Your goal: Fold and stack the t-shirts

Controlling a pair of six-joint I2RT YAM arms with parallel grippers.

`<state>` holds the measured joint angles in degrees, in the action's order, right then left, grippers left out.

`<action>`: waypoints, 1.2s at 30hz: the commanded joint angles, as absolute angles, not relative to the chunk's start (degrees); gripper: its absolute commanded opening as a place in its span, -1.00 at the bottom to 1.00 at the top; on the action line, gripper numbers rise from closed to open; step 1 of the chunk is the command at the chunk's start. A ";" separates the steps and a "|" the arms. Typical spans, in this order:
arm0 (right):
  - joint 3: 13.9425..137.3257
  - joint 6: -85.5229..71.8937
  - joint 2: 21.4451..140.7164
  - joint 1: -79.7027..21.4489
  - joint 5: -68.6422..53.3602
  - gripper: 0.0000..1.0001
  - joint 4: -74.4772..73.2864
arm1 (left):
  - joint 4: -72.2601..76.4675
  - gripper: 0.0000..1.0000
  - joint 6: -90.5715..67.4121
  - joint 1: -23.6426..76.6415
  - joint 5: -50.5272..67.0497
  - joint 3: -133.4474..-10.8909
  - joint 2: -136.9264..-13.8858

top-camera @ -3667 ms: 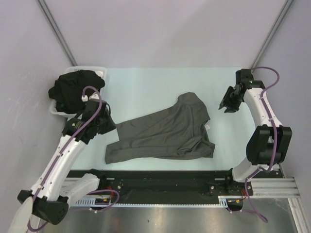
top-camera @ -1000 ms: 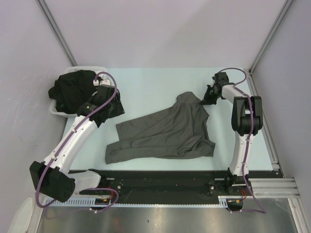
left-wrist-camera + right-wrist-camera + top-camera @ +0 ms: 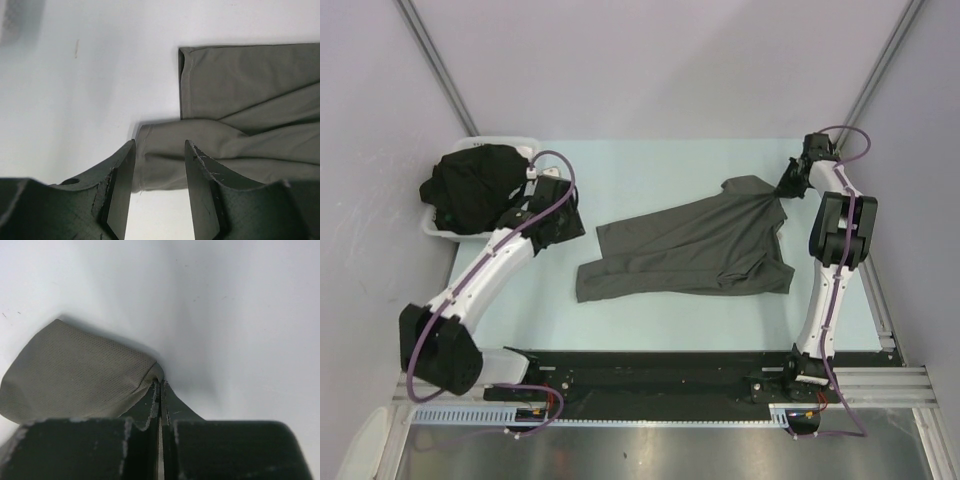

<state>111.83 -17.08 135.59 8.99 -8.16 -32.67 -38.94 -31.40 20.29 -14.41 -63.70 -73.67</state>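
At upper left, black t-shirts (image 3: 470, 180) are heaped in the white tray (image 3: 432, 229); the left gripper (image 3: 159, 148) is held spread near the charcoal grey t-shirt (image 3: 690, 250), which has been dragged right of centre by the right gripper (image 3: 158, 386), pinched on its upper right corner, likely for flattening.

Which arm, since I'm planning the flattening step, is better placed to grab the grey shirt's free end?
Left. The left gripper is open over that edge of the grey shirt; the right gripper is shut on its other end.
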 commanded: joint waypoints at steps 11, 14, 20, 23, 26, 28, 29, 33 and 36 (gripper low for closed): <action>111.71 -15.21 132.19 10.81 -7.38 -0.67 -35.68 | -21.10 -0.02 -26.64 20.83 -8.79 -72.41 -99.99; 111.97 -14.85 132.01 10.90 -6.86 -0.67 -36.12 | -20.48 -0.01 -25.32 20.74 -8.44 -75.75 -104.74; 112.59 -14.77 132.71 10.81 -7.03 -0.74 -36.91 | -22.15 -0.02 -24.00 20.48 -9.05 -81.12 -110.65; 113.64 -14.68 133.42 10.81 -7.12 -0.78 -37.35 | -22.67 -0.02 -24.17 20.30 -9.41 -81.39 -111.62; 114.78 -14.59 134.03 10.81 -7.12 -0.79 -37.79 | -23.20 -0.02 -24.34 20.13 -9.32 -80.95 -112.06; 115.22 -14.85 134.56 10.81 -7.38 -0.79 -37.88 | -23.55 -0.02 -24.61 20.13 -9.32 -80.33 -112.15; 115.92 -14.85 134.82 10.81 -7.47 -0.79 -38.14 | -23.73 -0.02 -24.61 20.13 -9.32 -80.25 -112.15; 116.19 -14.85 135.09 10.90 -7.91 -0.80 -38.32 | -23.47 -0.03 -24.96 20.13 -9.49 -79.89 -112.59; 116.11 -15.03 135.26 10.90 -8.52 -0.81 -38.06 | -23.55 -0.06 -25.31 20.13 -9.58 -80.42 -113.55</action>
